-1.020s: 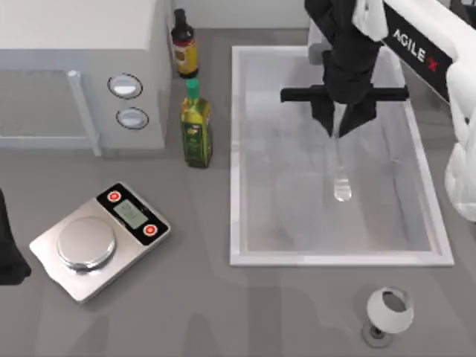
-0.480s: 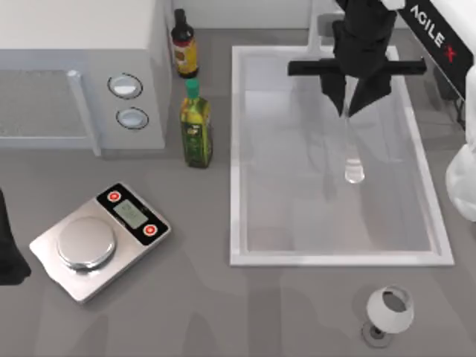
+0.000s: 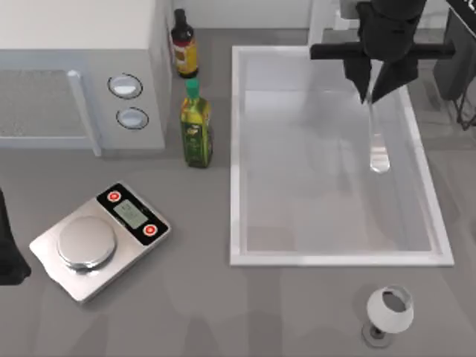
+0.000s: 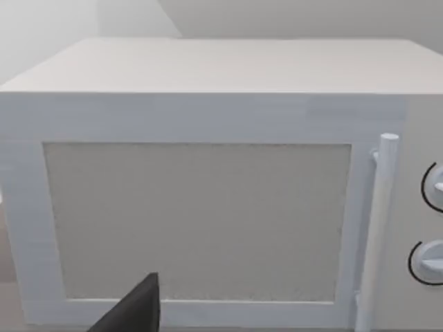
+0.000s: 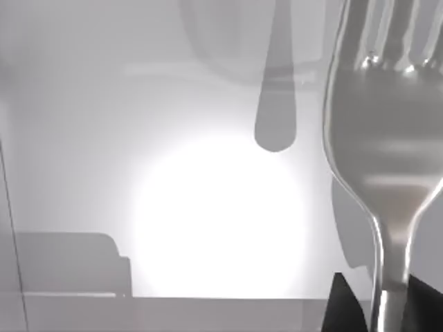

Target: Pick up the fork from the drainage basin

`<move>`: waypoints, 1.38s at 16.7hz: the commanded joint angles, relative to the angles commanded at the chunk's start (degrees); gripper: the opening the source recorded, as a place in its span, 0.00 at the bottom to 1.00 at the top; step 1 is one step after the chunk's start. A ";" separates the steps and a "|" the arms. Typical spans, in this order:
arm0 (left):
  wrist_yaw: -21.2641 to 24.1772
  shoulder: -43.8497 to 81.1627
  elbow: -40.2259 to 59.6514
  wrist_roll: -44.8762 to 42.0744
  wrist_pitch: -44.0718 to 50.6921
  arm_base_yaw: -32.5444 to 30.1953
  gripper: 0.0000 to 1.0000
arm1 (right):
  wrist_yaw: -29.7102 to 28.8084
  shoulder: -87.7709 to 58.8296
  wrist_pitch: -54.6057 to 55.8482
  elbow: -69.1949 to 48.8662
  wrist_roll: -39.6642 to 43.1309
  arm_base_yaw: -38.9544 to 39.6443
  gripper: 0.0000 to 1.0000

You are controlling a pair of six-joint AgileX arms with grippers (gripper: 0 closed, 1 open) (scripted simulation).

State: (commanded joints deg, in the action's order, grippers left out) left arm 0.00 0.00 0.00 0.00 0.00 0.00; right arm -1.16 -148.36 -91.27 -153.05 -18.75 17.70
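Already the main step appears done. The fork is clamped near its neck by the right hand, whose fingers are closed on the slim shaft, and it hangs over the far right part of the drainage basin, close to the right rim. In the right wrist view the fork is seen up close, the neck running down between the 2 dark fingertips, and a separate shadow is cast on the pale basin floor. That gap between metal and shadow is taken as a sign that the fork is off the floor, not resting on it.

What is left, by this judgement: little beyond carrying the fork higher and keeping the grip secure. A thin shiny shaft held near 1 end could swing or slip, so that is noted as the risk.

The left hand is parked at the counter's left edge, facing the microwave; whether it is open or closed cannot be told.

Untouched on the counter: 2 bottles beside the basin's left rim, a kitchen scale and a white cup just in front of the basin.
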 joint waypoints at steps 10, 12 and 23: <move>0.00 0.00 0.00 0.00 0.00 0.00 1.00 | 0.91 32.28 8.78 45.52 7.91 -7.76 0.00; 0.00 0.00 0.00 0.00 0.00 0.00 1.00 | 1.03 36.41 9.85 50.19 8.93 -8.77 0.00; 0.00 0.00 0.00 0.00 0.00 0.00 1.00 | 1.07 37.83 16.94 58.71 9.39 -9.09 0.00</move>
State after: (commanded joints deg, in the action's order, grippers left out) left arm 0.00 0.00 0.00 0.00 0.00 0.00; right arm -0.08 -110.54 -74.33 -94.34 -9.35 8.61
